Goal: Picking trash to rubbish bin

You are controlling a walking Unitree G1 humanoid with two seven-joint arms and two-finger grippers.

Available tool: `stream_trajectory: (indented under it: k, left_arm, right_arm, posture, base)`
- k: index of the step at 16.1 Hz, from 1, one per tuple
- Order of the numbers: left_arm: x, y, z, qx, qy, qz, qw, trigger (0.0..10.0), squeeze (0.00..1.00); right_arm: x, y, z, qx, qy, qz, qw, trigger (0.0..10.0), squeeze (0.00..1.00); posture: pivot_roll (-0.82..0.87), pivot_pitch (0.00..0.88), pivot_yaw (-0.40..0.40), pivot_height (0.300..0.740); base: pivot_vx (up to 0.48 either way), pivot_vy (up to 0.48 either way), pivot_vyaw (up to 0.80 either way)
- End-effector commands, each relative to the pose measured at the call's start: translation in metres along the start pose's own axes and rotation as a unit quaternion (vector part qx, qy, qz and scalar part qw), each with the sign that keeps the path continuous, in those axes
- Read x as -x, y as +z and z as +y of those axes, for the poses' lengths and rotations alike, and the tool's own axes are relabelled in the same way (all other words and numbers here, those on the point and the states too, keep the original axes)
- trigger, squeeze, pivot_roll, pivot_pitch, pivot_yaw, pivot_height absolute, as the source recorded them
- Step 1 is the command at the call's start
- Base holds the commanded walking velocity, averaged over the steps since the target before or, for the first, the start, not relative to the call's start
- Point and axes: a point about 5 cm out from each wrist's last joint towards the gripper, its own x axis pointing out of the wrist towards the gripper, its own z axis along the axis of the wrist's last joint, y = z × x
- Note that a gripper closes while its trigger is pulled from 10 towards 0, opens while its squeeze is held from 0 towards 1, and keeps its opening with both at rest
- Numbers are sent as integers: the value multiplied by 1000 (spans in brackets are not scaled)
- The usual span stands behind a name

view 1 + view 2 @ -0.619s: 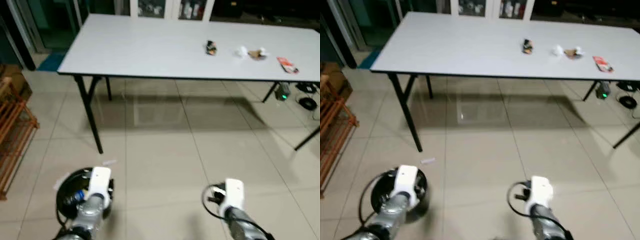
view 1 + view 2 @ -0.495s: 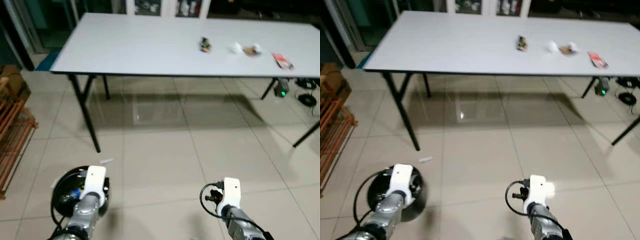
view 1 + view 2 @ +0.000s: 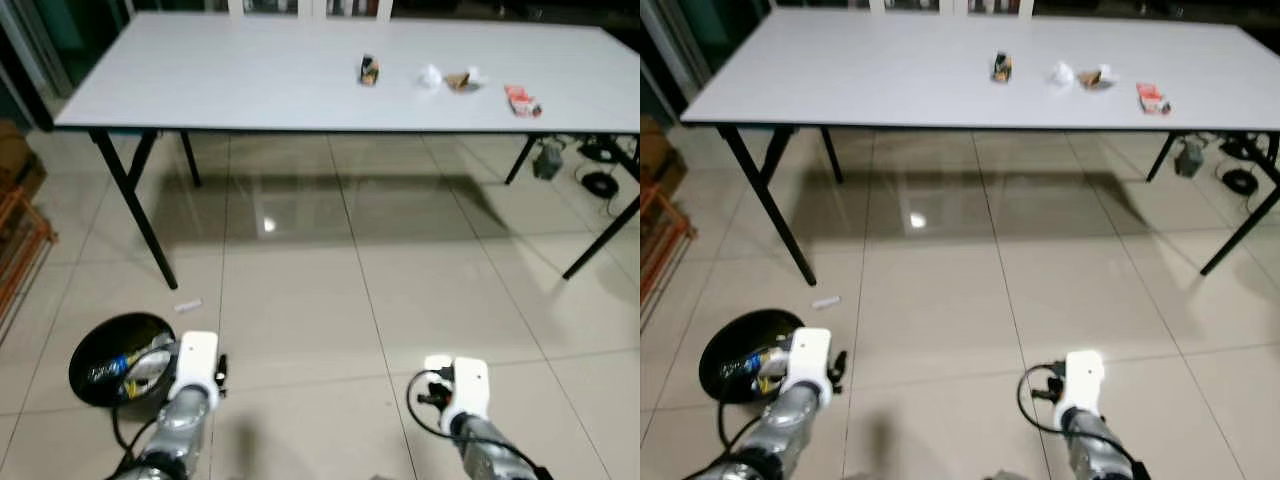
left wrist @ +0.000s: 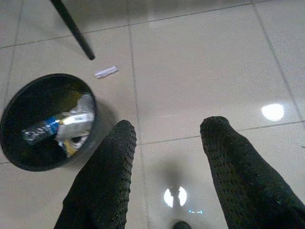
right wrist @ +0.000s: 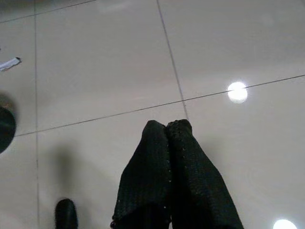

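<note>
Pale glossy floor tiles (image 3: pixel 330 300) stretch under a long white folding table (image 3: pixel 220 80) with thin black legs. Toward the table's right end, around the middle of its depth, lie four pieces of trash in a row: a small dark wrapper (image 3: pixel 368 70), a crumpled white paper ball (image 3: pixel 429 76), a brown and white scrap (image 3: pixel 461 79) just beside it, and a red and white packet (image 3: pixel 521 100) closest to the front edge and the right end.

On the floor at the robot's left stands a round black rubbish bin (image 3: pixel 92 344) holding a blue and silver wrapper (image 4: pixel 44 128) and other crumpled litter (image 4: pixel 78 121). A small white paper scrap (image 3: pixel 187 305) lies on the tiles between the bin and the table's front left leg (image 3: pixel 135 215).

The left gripper (image 4: pixel 167 143) hangs low over the floor just beside the bin, its two black fingers spread wide apart with nothing between them. The right gripper (image 5: pixel 167 131) hangs over bare tile, its fingers pressed together and holding nothing. A wooden rack (image 3: pixel 18 255) shows at the far left.
</note>
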Motion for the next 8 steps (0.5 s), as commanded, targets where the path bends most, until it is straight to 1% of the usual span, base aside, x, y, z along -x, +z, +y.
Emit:
stream_trajectory:
  k: [1,4,8]
  left_arm:
    - [-1,3,1,4,2,-1,1000,10000,0]
    - [-1,0,2,-1,4,10,1000,10000,0]
    - [-1,1,2,-1,2,5,1000,10000,0]
  right_arm:
    - [0,0,-2,-9,-3,-2,1000,10000,0]
    - [0,0,-1,-12,-3,-2,1000,10000,0]
    - [-1,2,-1,-12,-5,-4,1000,10000,0]
  posture:
    - [-39,93,-44,740]
    - [-38,94,-41,740]
    - [-34,90,-37,740]
  base:
    - [0,0,0]
    - [0,0,0]
    - [0,0,0]
